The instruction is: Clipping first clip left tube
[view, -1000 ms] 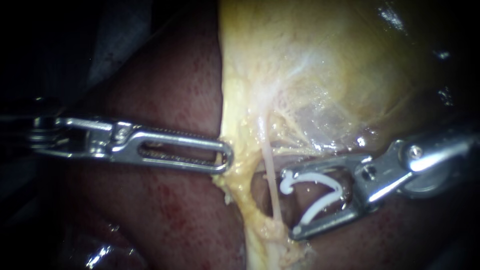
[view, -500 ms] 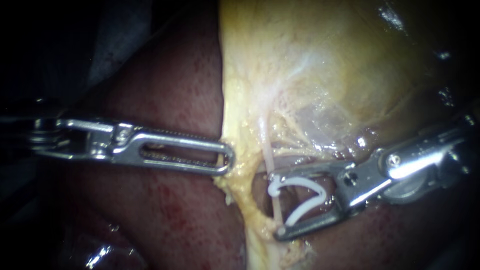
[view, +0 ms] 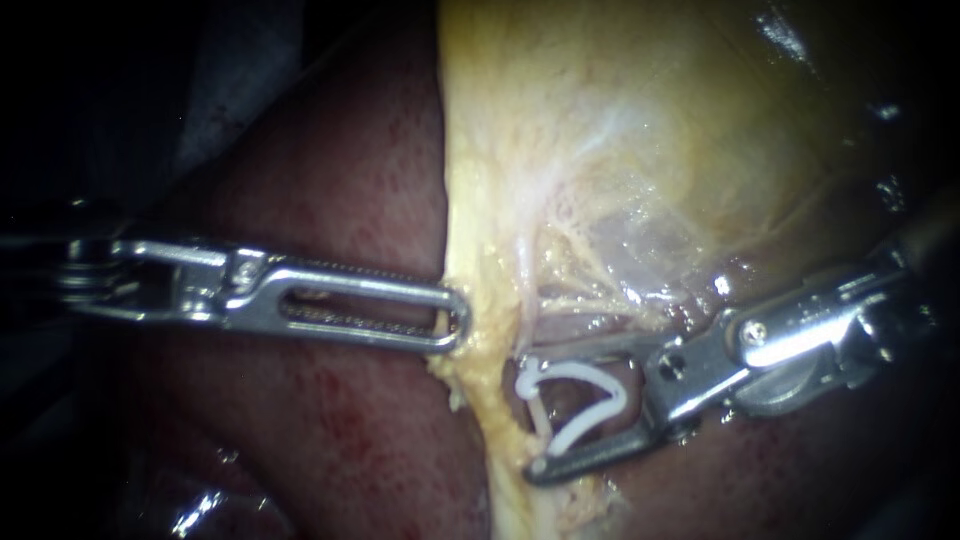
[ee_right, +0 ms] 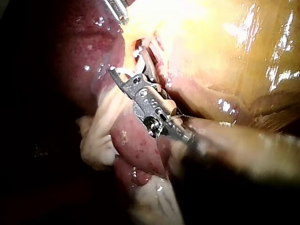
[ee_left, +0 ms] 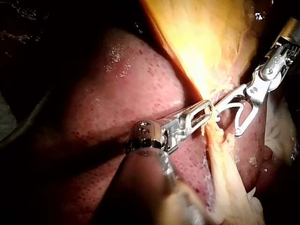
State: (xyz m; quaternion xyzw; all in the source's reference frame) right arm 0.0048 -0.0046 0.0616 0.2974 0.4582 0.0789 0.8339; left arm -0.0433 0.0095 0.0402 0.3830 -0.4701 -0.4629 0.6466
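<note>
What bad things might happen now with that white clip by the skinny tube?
1. The tube sits only just inside the open mouth of the clip carried by the right instrument, so it may slip out or get pinched only partway.
2. The yellow tissue lies right beside the clip's tips and might get caught in too.
3. The left instrument holds that tissue's edge; if it slips, the tube may shift.

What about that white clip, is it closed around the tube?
No, the clip is an open V in the right instrument, the tube at its mouth.
</note>
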